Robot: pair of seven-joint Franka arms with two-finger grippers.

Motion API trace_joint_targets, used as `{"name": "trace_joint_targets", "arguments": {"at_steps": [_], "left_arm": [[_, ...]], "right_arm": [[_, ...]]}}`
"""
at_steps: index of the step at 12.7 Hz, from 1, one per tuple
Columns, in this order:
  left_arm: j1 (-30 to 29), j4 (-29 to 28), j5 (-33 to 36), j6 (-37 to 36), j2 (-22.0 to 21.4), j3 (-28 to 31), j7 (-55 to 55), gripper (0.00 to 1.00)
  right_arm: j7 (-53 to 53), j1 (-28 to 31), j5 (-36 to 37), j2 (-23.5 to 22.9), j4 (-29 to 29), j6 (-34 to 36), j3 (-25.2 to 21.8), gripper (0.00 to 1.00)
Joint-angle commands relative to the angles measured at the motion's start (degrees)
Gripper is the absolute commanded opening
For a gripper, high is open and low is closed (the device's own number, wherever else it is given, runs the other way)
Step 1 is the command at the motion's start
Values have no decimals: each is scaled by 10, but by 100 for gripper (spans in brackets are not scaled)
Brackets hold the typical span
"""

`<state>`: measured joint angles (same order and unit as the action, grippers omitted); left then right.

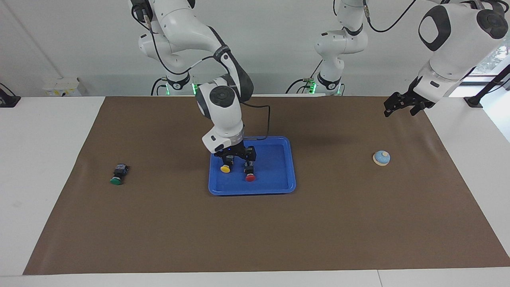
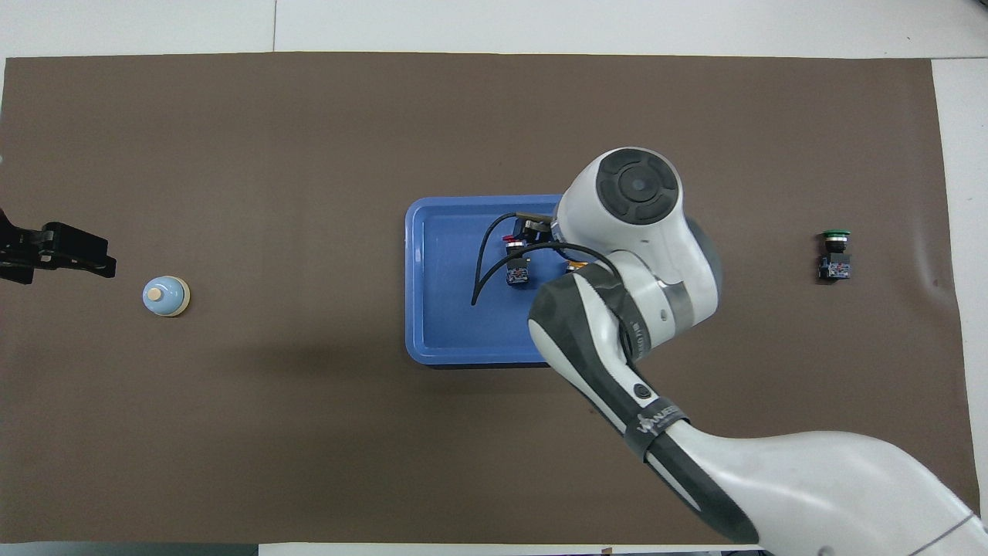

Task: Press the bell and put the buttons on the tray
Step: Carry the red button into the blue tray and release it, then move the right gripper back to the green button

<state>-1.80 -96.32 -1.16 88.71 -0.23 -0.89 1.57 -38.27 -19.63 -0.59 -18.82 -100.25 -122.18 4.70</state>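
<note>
The blue tray [image 1: 275, 185] lies mid-mat and shows in the overhead view [image 2: 440, 324] too. The yellow button [image 1: 225, 168] and the red button [image 1: 250, 177] lie in it; the red one also shows from overhead [image 2: 515, 266]. My right gripper [image 1: 238, 158] is open low over the tray, its fingers spread just above the two buttons. The green button [image 1: 116, 180] lies on the mat toward the right arm's end [image 2: 834, 255]. The light-blue bell [image 1: 381, 158] stands toward the left arm's end [image 2: 165, 296]. My left gripper [image 1: 402, 104] [image 2: 73, 255] waits raised beside the bell.
A brown mat [image 1: 255, 239] covers most of the white table. The right arm's wrist and forearm [image 2: 633, 232] hide the tray's edge on the right arm's side in the overhead view. A black cable [image 2: 482, 262] loops over the tray.
</note>
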Motion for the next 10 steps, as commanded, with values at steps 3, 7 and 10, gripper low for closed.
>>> {"name": "trace_joint_targets", "arguments": {"at_steps": [3,7,10], "left_arm": [[2,3,-3,-11,-6,4,-4,100],[2,3,-3,-10,-6,4,-4,100],[2,3,-3,-11,-6,4,-4,100]], "right_arm": [[187,150,28,49,-16,84,6,100],[394,307,43,68,-84,39,7,100],[513,404,43,92,-199,-118,7,100]]}}
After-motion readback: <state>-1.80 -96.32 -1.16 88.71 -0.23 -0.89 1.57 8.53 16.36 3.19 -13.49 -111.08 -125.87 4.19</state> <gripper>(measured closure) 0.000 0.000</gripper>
